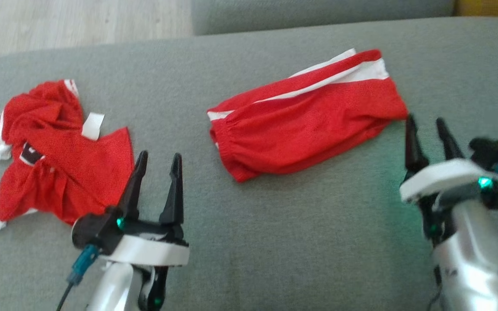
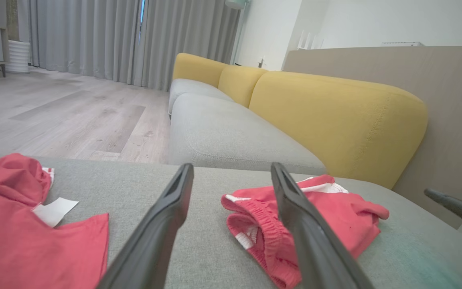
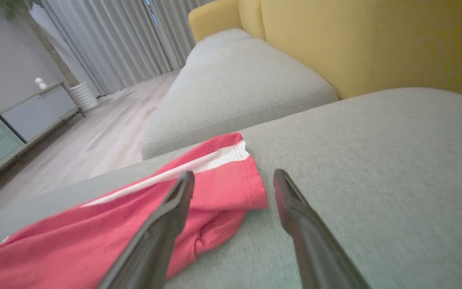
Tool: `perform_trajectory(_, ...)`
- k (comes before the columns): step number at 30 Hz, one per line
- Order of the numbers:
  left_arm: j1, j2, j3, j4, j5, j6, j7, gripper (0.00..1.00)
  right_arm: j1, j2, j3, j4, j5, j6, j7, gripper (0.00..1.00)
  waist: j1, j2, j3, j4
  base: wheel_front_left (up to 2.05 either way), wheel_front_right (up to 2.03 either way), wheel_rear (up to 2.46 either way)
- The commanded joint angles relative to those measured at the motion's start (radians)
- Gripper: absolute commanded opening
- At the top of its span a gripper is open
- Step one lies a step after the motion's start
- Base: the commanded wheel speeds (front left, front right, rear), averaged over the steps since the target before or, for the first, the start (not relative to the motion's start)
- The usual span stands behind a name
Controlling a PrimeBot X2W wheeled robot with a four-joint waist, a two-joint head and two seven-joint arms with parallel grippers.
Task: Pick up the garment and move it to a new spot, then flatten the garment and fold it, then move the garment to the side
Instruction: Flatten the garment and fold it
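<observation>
Grey cushion [image 1: 275, 242] carries everything. Crumpled red shirt [image 1: 59, 160] lies by the cushion's left edge, untouched. Left gripper [image 1: 159, 157] sits just beside the shirt's right side, fingers spread wide, holding nothing. Red shorts [image 1: 309, 116] with white stripes lie flat mid-cushion toward the far right, looking already folded lengthwise. Right gripper [image 1: 426, 121] sits close to the shorts' leg hem, fingers wide, empty. Likely step: grasp for another fold or the move aside. Next move calls for lowering the right fingers onto the hem and pinching both layers.
</observation>
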Motion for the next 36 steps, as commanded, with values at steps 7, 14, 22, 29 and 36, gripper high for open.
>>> perform_trajectory(7, -0.095, 0.001, -0.011, -0.028, -0.013, -0.006, -0.005, 1.0, -0.198, 0.006, -0.126, 0.127, 0.03, 0.003, 0.084, 1.0, -0.0001, -0.0001, 0.095, 0.077, 0.0, 0.0, 0.0)
perform_trajectory(14, -0.14, 0.001, -0.044, -0.03, -0.027, -0.006, -0.005, 1.0, -0.347, -0.001, -0.265, 0.337, -0.069, 0.003, 0.14, 1.0, -0.0001, -0.0001, 0.152, 0.126, 0.0, 0.0, 0.0)
perform_trajectory(22, -0.176, 0.001, -0.059, -0.027, -0.035, -0.006, -0.005, 1.0, -0.423, -0.003, -0.302, 0.511, -0.171, 0.003, 0.159, 1.0, -0.0001, -0.0001, 0.178, 0.139, 0.0, 0.0, 0.0)
perform_trajectory(29, -0.177, 0.001, -0.054, -0.026, -0.031, -0.006, -0.005, 1.0, -0.464, 0.004, -0.27, 0.56, -0.167, 0.003, 0.046, 0.0, -0.0001, -0.0001, 0.173, 0.111, 0.0, 0.0, 0.0)
perform_trajectory(36, -0.156, 0.001, -0.036, -0.022, -0.026, -0.006, -0.005, 1.0, -0.449, -0.006, -0.278, 0.56, -0.143, 0.003, -0.076, 0.0, -0.0001, -0.0001, 0.129, 0.059, 0.0, 0.0, 0.0)
